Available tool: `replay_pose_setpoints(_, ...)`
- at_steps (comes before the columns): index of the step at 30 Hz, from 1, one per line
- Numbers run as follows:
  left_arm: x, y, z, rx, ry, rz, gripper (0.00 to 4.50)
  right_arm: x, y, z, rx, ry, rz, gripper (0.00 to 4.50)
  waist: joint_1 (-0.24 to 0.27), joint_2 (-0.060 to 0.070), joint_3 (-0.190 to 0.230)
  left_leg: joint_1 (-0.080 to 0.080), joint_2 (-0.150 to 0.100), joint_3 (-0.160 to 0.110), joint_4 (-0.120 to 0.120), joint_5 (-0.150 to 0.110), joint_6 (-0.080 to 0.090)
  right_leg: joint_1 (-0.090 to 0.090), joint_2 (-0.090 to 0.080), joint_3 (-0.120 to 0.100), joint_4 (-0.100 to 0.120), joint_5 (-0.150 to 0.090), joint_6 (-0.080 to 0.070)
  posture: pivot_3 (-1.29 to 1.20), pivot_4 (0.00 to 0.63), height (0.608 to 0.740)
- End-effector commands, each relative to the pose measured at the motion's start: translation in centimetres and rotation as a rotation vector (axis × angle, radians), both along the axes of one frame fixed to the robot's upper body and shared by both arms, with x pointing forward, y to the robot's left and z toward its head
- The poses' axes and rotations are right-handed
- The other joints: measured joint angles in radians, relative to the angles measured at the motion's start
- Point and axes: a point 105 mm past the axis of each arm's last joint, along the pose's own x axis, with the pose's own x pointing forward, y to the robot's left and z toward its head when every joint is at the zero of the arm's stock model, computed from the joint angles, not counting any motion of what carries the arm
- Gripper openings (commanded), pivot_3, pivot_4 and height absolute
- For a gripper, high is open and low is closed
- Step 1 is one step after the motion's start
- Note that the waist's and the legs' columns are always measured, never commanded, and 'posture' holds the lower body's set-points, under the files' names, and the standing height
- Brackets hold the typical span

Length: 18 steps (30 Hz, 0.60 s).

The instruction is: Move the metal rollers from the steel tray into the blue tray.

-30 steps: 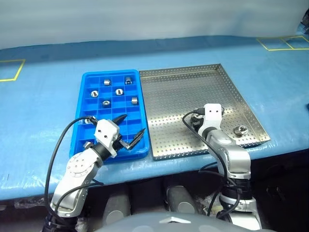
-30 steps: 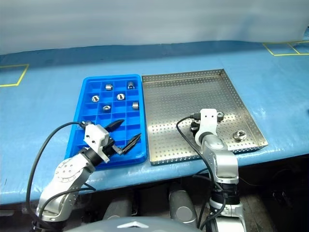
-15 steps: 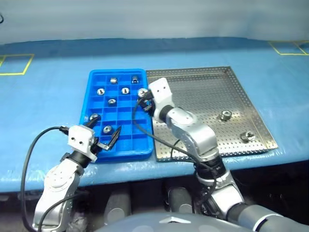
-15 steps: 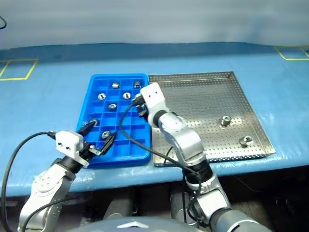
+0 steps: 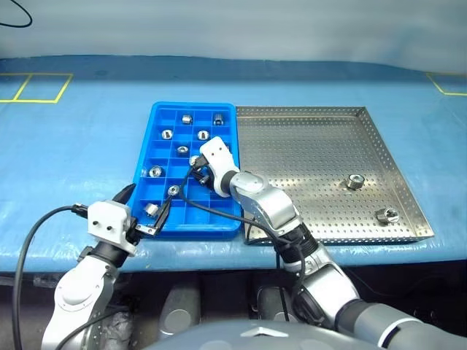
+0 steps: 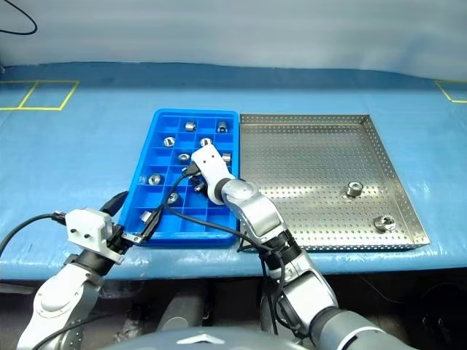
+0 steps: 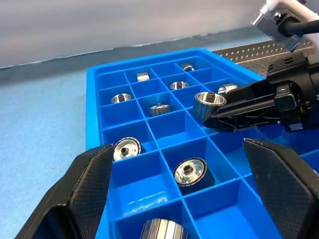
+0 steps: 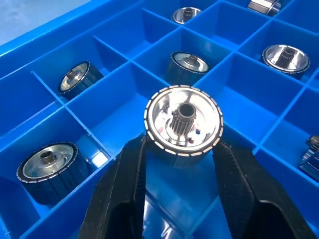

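The blue tray lies left of the steel tray, their sides touching. Over the blue tray's middle compartments my right gripper is shut on a metal roller, a ribbed silver cylinder with a toothed hub. The same held roller shows from the left wrist, above the compartments. Several rollers sit in the blue tray's cells, such as one near the front. Two rollers lie in the steel tray's right part. My left gripper hangs open at the blue tray's near left corner, holding nothing.
Both trays rest on a blue-covered table whose front edge runs just before them. Yellow tape squares mark the far left and far right. Black cables loop off both wrists, the right one over the blue tray.
My right gripper swung left from the steel tray to over the blue tray, carrying a roller. My left gripper drew back to the tray's near left corner. The camera also shifted.
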Motion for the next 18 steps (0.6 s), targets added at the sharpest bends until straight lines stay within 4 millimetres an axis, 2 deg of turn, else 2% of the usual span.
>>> replay_pose_setpoints(1, 0.4, -0.9, 0.9, -0.007, -0.041, -0.045, 4.5, -0.2, -1.2, 0.8, 0.03, 0.004, -0.027, 2.67, -0.001, 0.0, 0.0, 0.0, 0.0, 0.0, 0.0, 0.0, 0.0, 0.0, 0.0, 0.0, 0.0, 0.0, 0.0, 0.1, 0.15, 0.74)
replay_pose_setpoints(3, 0.8, -1.2, 0.9, -0.008, -0.043, -0.061, 4.5, -0.4, -1.7, 1.3, 0.04, -0.004, -0.039, 3.37, -0.003, 0.0, 0.0, 0.0, 0.0, 0.0, 0.0, 0.0, 0.0, 0.0, 0.0, 0.0, 0.0, 0.0, 0.0, 0.09, 0.15, 0.74)
replay_pose_setpoints(4, 1.0, -1.5, 1.0, -0.009, -0.047, -0.078, 4.5, -0.2, -2.5, 2.3, 0.058, -0.041, -0.073, 3.65, -0.003, 0.0, 0.0, 0.0, 0.0, 0.0, 0.0, 0.0, 0.0, 0.0, 0.0, 0.0, 0.0, 0.0, 0.0, 0.07, 0.15, 0.74)
replay_pose_setpoints(7, 1.6, -2.4, 1.2, -0.019, -0.057, -0.124, 4.5, 0.9, -5.7, 4.8, 0.099, -0.146, -0.228, 3.65, -0.005, 0.0, 0.0, 0.0, -0.001, 0.0, 0.001, 0.0, 0.0, 0.001, 0.0, 0.0, 0.0, 0.0, 0.0, 0.05, 0.15, 0.74)
replay_pose_setpoints(8, 1.7, -2.7, 1.3, -0.018, -0.057, -0.139, 4.5, 1.5, -7.2, 5.3, 0.107, -0.173, -0.307, 3.65, -0.007, 0.0, 0.0, 0.0, -0.001, 0.0, 0.002, 0.0, 0.0, 0.001, -0.001, 0.0, 0.0, 0.0, 0.001, 0.05, 0.15, 0.74)
replay_pose_setpoints(11, 2.4, -4.6, 1.3, -0.038, -0.065, -0.206, 4.5, 3.7, -16.5, 5.5, 0.043, -0.288, -0.759, 3.65, -0.012, 0.0, 0.0, 0.0, -0.001, 0.0, 0.002, 0.0, 0.0, 0.002, -0.001, 0.0, 0.0, 0.0, 0.001, 0.01, 0.15, 0.74)
replay_pose_setpoints(15, 2.9, -6.3, 1.1, -0.07, -0.057, -0.276, 4.5, 3.8, -23.2, 4.2, -0.057, -0.336, -1.085, 3.65, -0.032, 0.0, 0.0, 0.0, -0.002, 0.001, 0.002, 0.0, 0.0, 0.002, -0.001, 0.001, -0.001, 0.001, 0.0, -0.03, 0.15, 0.74)
replay_pose_setpoints(17, 3.1, -7.3, 0.9, -0.092, -0.049, -0.305, 4.5, 3.5, -25.9, 2.9, -0.084, -0.31, -1.22, 3.65, -0.051, 0.0, 0.0, 0.0, -0.002, 0.002, 0.001, 0.0, 0.0, 0.002, -0.001, 0.002, -0.001, 0.003, -0.002, -0.05, 0.15, 0.74)
replay_pose_setpoints(18, 3.2, -7.6, 0.8, -0.093, -0.046, -0.314, 4.5, 3.5, -26.6, 2.5, -0.088, -0.295, -1.252, 3.65, -0.06, 0.001, 0.0, 0.0, -0.002, 0.002, 0.0, 0.0, 0.0, 0.001, -0.001, 0.003, 0.0, 0.003, -0.002, -0.06, 0.15, 0.74)
